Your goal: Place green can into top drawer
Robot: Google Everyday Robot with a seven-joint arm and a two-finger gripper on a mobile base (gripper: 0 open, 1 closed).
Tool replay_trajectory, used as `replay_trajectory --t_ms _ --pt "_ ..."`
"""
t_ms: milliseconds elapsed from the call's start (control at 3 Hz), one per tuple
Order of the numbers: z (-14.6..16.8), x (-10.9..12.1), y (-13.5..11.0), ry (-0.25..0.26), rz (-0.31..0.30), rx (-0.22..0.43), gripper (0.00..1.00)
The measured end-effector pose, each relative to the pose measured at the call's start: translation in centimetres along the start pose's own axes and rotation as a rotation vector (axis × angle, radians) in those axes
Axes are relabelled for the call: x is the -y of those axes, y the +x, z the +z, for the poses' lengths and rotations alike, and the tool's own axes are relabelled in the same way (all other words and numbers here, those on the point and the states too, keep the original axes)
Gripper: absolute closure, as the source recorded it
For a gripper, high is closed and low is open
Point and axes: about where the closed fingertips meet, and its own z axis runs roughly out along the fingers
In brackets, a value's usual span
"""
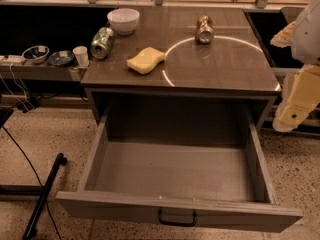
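Observation:
The green can [102,42] lies on its side at the left edge of the cabinet top [220,69], next to a white bowl. The top drawer [125,208] below is pulled wide open and nothing lies in it; its black handle [177,218] sits at the centre of the front panel. My gripper [292,115] hangs at the right edge of the camera view, beside the cabinet's right side and far from the green can. It holds nothing that I can see.
A yellow sponge [145,60] lies mid-top, a white bowl [123,20] at the back left, and a brownish-copper can [204,29] at the back. A low shelf at left holds two small bowls [36,53] and a cup [80,55]. A black stand leg [42,196] and cables lie on the floor at left.

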Motion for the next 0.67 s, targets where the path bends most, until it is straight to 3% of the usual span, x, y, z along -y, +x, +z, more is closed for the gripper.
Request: replay_trajectory --t_ms 333,667 --pt "0.0 0.0 0.0 0.0 -0.001 0.0 0.0" --pt "0.8 2.3 -3.3 0.044 -0.106 -0.014 0.0"
